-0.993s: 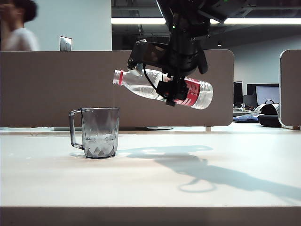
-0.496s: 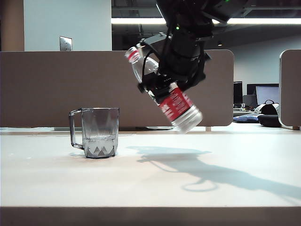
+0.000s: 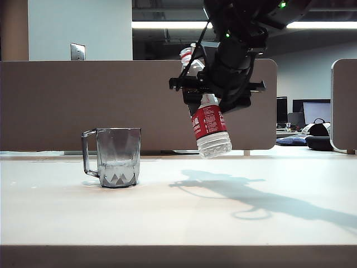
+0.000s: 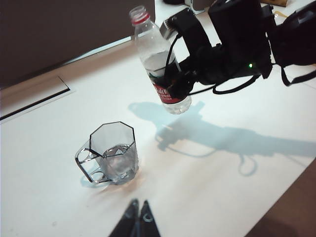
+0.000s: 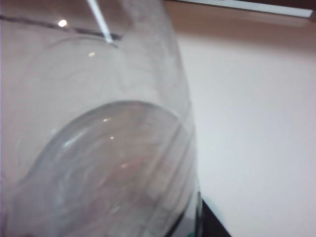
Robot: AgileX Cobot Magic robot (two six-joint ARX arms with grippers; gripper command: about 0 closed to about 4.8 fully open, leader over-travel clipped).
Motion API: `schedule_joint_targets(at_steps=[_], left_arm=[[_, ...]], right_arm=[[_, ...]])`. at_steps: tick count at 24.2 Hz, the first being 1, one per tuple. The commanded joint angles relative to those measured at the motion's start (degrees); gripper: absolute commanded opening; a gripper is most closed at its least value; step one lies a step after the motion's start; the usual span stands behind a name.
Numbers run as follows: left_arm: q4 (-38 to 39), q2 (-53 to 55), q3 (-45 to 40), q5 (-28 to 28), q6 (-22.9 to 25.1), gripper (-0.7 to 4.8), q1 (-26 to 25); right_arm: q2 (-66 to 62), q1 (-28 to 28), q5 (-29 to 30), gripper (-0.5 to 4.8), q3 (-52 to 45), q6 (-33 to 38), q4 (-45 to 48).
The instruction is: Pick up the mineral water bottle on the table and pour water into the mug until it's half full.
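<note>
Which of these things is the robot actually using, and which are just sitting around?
In use:
- mineral water bottle, held in the right fingers
- mug with some water
- table

Just around:
- left fingers, closed, idle near the mug
- partition
- monitors

Right hand (image 3: 209,97) raised, clamped on its load; left hand (image 4: 138,217) higher, fingers together.
</note>
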State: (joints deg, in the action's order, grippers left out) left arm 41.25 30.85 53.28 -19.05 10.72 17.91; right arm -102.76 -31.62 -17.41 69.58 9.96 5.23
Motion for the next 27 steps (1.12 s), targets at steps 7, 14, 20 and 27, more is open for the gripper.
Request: schedule_joint_targets(at_steps=[7, 14, 20, 27], left_arm=[[0.70, -0.11, 0.15, -0.09, -0.09, -0.04, 0.02], [2.99, -0.09, 0.13, -0.07, -0.17, -0.04, 0.02], [3.26, -0.09, 0.13, -0.07, -0.15, -0.04, 0.02], [3.28, -0.09, 0.13, -0.09, -0.20, -0.04, 0.02]], right_arm=[[5.75, 1.90, 0.39, 2.82, -11.82, 6.10, 10.54], [6.19, 2.84, -0.87, 2.68, -25.18, 4.31, 34.34], [3.89, 2.84, -0.42, 2.96, -27.23, 1.99, 37.57], [4.20, 2.82, -0.59, 4.41, -27.26, 1.60, 36.57]])
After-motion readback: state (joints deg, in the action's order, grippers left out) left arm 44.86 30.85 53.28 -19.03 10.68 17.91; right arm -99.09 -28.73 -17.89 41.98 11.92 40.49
